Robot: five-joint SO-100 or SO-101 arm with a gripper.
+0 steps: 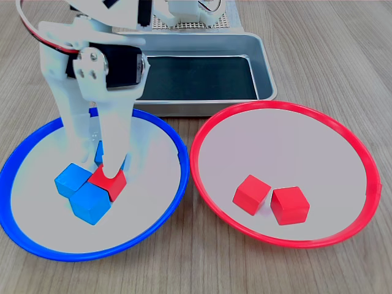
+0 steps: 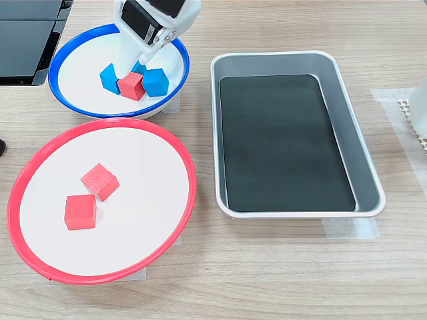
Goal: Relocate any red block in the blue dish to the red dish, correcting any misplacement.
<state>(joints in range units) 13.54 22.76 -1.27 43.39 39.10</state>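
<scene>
The blue dish (image 1: pixel 179 153) (image 2: pixel 180 60) holds one red block (image 1: pixel 110 182) (image 2: pixel 131 85), tilted among three blue cubes (image 1: pixel 72 179) (image 1: pixel 90 203) (image 2: pixel 155 81). My white gripper (image 1: pixel 98 158) (image 2: pixel 137 61) reaches down into this dish. One fingertip (image 1: pixel 113 160) rests on the red block's top edge, and the jaws stand apart with a blue cube showing between them. Whether they pinch anything is hidden. The red dish (image 1: pixel 196 177) (image 2: pixel 190 173) holds two other red cubes (image 1: pixel 252 193) (image 1: pixel 290 205).
A rectangular metal tray (image 1: pixel 264 61) (image 2: pixel 365 153) with a dark liner sits behind the dishes in the first exterior view and to the second exterior view's right. A dark flat device (image 2: pixel 27 37) lies at the second exterior view's top left.
</scene>
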